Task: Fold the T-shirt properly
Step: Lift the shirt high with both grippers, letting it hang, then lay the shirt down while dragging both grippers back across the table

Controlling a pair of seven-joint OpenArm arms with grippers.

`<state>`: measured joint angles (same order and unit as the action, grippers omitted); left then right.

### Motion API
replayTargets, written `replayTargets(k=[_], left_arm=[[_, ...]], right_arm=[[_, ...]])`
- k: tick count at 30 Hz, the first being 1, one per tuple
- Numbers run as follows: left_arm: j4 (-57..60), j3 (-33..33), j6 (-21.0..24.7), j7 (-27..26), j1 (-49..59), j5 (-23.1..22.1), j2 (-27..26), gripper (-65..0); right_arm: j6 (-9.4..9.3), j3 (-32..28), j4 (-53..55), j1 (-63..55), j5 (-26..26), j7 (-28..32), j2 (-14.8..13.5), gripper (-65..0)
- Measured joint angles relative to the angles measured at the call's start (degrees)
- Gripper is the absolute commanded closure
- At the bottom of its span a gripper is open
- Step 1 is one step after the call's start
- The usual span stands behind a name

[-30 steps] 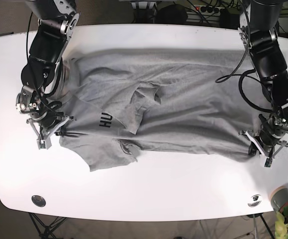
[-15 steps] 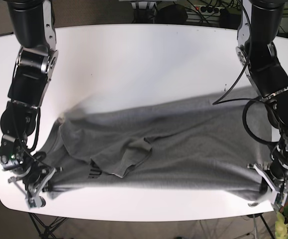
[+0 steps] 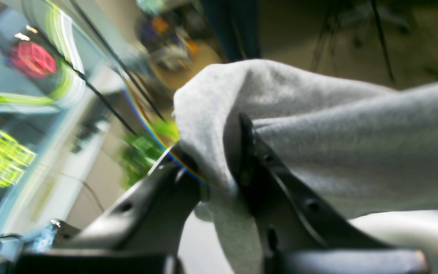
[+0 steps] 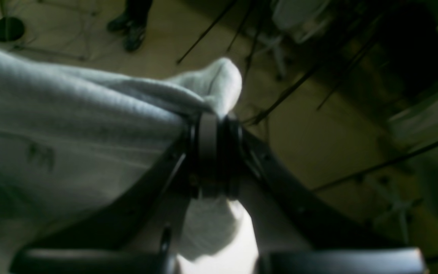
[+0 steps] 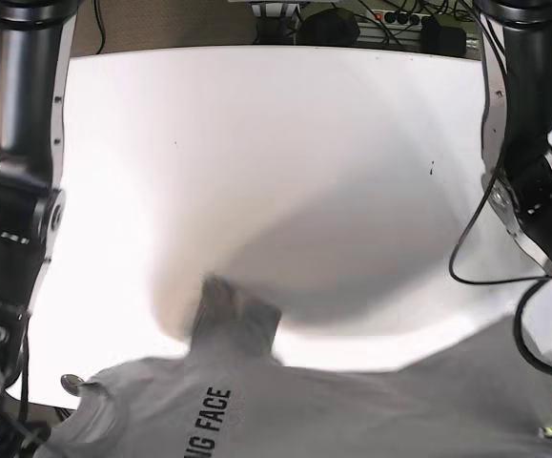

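Note:
The heather-grey T-shirt [image 5: 352, 401] hangs stretched across the bottom of the base view, close to the camera, with black lettering [image 5: 209, 412] showing. A bunched fold [image 5: 237, 320] droops down toward the white table [image 5: 304, 143]. In the left wrist view my left gripper [image 3: 213, 160] is shut on a corner of the shirt [image 3: 318, 125]. In the right wrist view my right gripper [image 4: 213, 133] is shut on another corner of the shirt [image 4: 70, 121]. Both hold the cloth above floor level, off the table's front. Neither gripper shows clearly in the base view; only the arms [image 5: 533, 191] [image 5: 18, 191] do.
Cables and a power strip [image 5: 390, 14] lie behind the table's far edge. A small dark mark [image 5: 432, 170] is on the tabletop. A round metal insert [image 5: 71, 384] sits near the front left edge. The wrist views show floor and stand legs [image 4: 280, 57] below.
The shirt lay spread on the table, was raised off it by both grippers, and now is lifted higher toward the camera. Both arms have moved forward and up with it.

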<state>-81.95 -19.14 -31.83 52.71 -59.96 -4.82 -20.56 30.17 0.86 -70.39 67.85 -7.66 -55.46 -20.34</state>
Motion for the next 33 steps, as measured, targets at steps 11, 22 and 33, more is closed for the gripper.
replayTargets(k=[11, 22, 33], left_arm=[[-2.6, -0.7, 0.0, 0.0, 1.3, -0.6, -1.7, 0.0], [-9.7, -5.2, -0.5, 0.3, 21.1, -0.7, -1.4, 0.0], [-14.7, -13.1, -3.6, 0.3, 42.5, -3.0, 1.7, 0.0]], right_arm=[[2.91, -0.4, -0.8, 3.7, -0.1, -4.4, 0.2, -2.1], [3.78, 6.6, -20.2, -21.6, -0.2, -4.9, 1.1, -2.1], [3.87, 14.3, -31.5, -45.3, -0.5, -4.2, 6.4, -2.1]])
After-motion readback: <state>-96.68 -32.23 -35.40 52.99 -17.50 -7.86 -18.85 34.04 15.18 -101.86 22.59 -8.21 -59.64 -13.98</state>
